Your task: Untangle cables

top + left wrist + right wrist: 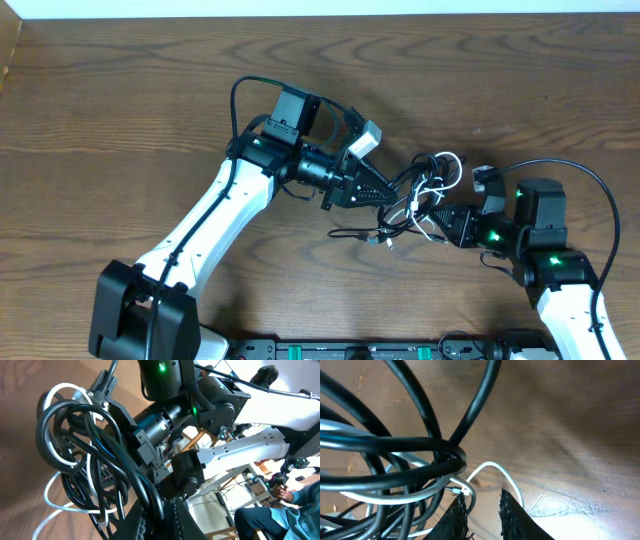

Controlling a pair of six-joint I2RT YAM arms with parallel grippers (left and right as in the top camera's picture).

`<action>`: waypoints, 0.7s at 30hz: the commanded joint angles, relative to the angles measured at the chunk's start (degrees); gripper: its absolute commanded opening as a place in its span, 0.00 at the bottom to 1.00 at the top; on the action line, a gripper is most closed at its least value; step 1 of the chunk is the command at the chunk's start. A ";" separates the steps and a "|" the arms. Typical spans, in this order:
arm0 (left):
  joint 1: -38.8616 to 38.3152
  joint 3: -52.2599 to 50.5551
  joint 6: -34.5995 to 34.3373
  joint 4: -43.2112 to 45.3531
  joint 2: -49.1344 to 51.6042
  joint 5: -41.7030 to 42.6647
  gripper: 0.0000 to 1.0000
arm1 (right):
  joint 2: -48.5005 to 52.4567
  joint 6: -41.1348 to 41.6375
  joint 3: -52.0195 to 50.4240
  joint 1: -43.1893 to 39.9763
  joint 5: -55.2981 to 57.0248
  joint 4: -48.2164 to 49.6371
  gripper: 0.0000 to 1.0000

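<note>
While the overhead view shows the left tool point(385, 193) closed at the cables point(425, 195), a tangle over the surface point(120, 120) between both arms, the left wrist camera shows black cords running into its clamped grip. Further right, the right tool point(482, 505) stands narrowly apart beside a white cable point(495, 467).

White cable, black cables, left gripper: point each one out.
white cable point(492, 464): right wrist view, top of its loop.
black cables point(395, 445): right wrist view, the cord crossing the bundle.
left gripper point(388, 196): overhead view, between its fingertips.
</note>
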 commanded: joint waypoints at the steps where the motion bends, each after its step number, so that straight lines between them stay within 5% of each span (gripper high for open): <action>1: 0.24 0.42 1.86 0.11 -0.11 4.02 0.08 | 0.13 7.04 0.15 0.59 3.80 1.29 0.09; 10: 0.28 0.42 1.60 0.11 -0.11 5.66 0.08 | 0.11 24.72 0.15 0.44 44.50 -10.16 0.01; 21: 11.43 0.42 -0.57 0.09 -0.11 3.67 0.08 | 0.11 26.32 0.17 -9.40 49.44 -13.20 0.02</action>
